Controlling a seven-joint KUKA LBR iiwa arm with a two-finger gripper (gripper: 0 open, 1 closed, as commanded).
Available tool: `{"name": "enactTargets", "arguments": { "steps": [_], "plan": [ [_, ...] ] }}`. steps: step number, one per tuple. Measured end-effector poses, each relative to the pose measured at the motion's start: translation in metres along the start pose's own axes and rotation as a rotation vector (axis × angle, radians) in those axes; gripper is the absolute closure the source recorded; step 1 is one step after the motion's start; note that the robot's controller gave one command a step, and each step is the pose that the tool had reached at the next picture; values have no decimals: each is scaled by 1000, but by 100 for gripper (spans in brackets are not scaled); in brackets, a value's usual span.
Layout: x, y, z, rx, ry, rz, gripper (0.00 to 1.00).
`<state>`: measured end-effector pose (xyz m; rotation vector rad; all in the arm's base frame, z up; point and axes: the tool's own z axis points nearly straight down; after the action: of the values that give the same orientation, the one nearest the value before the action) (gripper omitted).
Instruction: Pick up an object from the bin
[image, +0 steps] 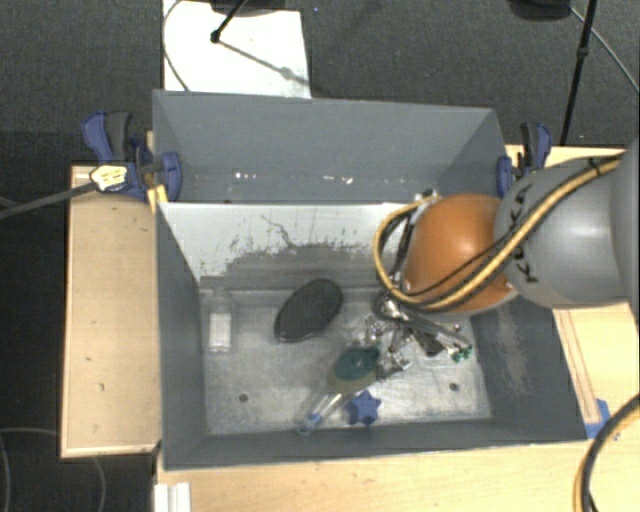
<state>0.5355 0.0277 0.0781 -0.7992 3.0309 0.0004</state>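
My gripper (385, 352) is low in the bin, right of centre, below the orange cover. Its metal fingers stand just over a small dark green rounded thing (352, 367) that lies on the bin floor near the front. A dark grey oval thing (308, 309), flat like a stone, lies to the left of the gripper, apart from it. A small blue star-shaped piece (364, 407) and a thin bluish stick (322, 412) lie right in front of the green thing, by the front wall.
A small pale clear block (219, 331) rests near the bin's left wall. The arm comes in from the right and hides the right part of the floor.
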Motion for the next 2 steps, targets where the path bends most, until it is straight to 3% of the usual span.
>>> {"name": "enactTargets", "arguments": {
  "steps": [1,2],
  "plan": [
    [1,0,1,-1,3,-1,0],
    [0,0,0,0,0,-2,100]
  ]
}}
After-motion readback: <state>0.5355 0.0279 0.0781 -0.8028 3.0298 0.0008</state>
